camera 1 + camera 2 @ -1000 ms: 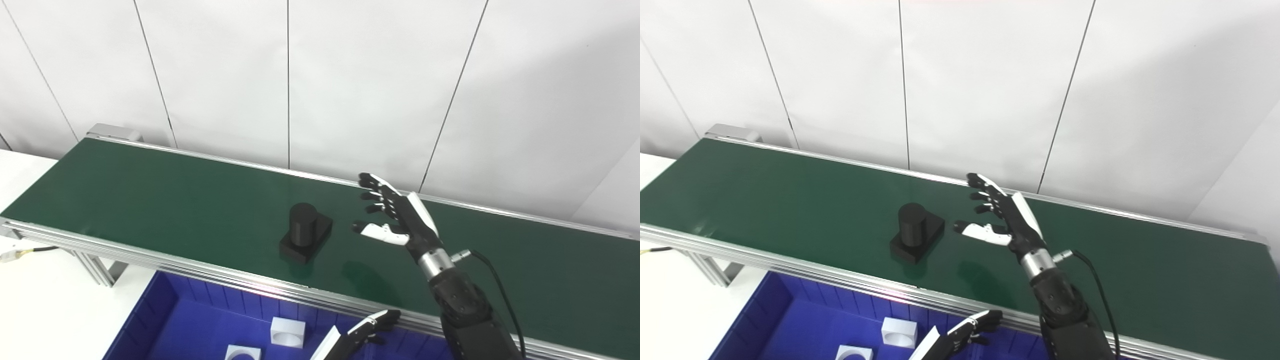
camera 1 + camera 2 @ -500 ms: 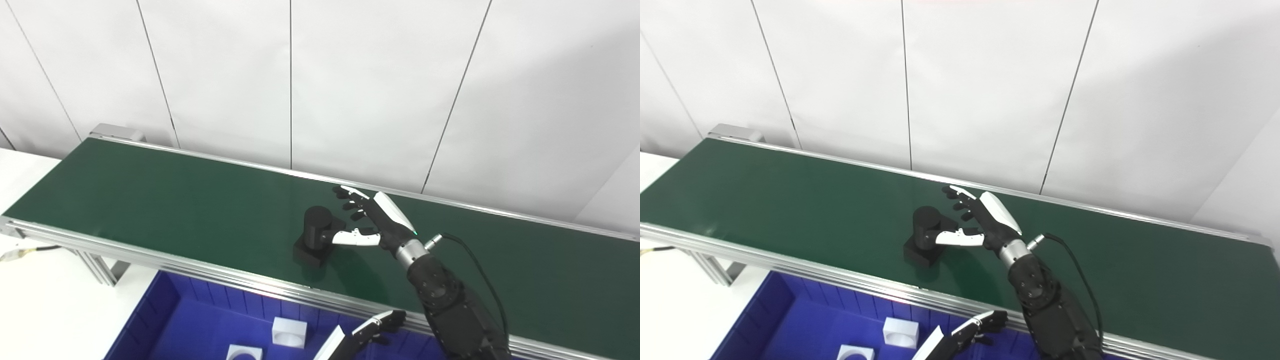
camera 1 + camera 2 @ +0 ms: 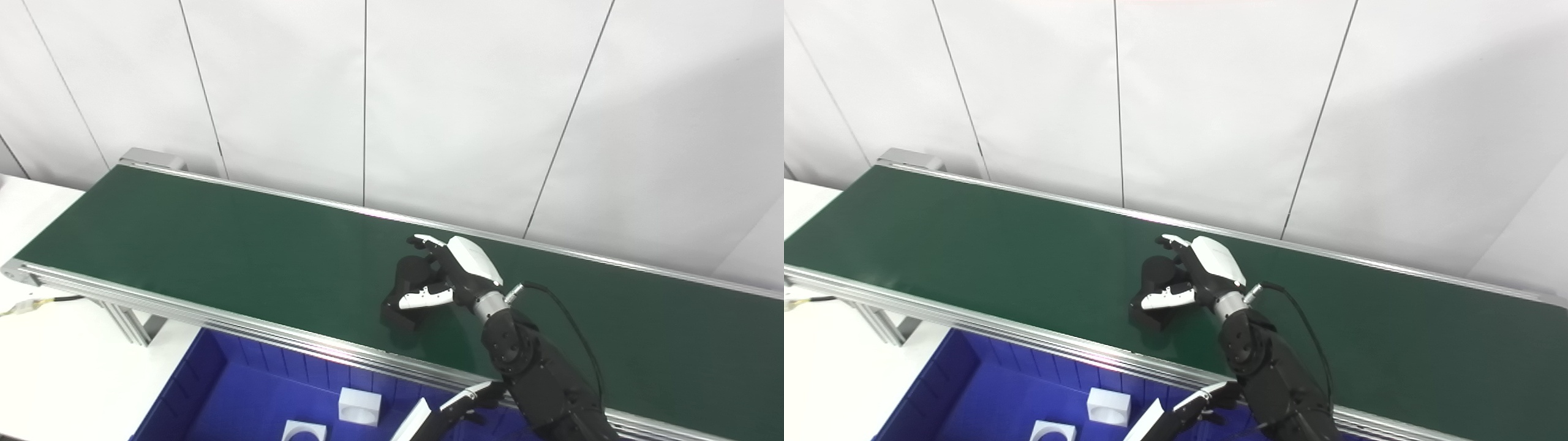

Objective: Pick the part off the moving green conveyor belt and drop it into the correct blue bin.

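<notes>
Part point(image 3: 401, 293): black, on the belt point(image 3: 214, 245) near its front edge. Right hand point(image 3: 456, 275): fingers and thumb open around part's cylinder, not yet grasping it. Left hand point(image 3: 471, 401): at picture's bottom, state cannot be told.

Black part point(image 3: 409, 288): upright cylinder on a square base, sitting on the green conveyor belt point(image 3: 214, 245) near its front edge, about mid-length. Right hand point(image 3: 456, 278) is open around the cylinder, thumb across the front. Blue bin point(image 3: 202, 392) sits below the belt's front rail, two white blocks point(image 3: 359, 406) inside.
</notes>
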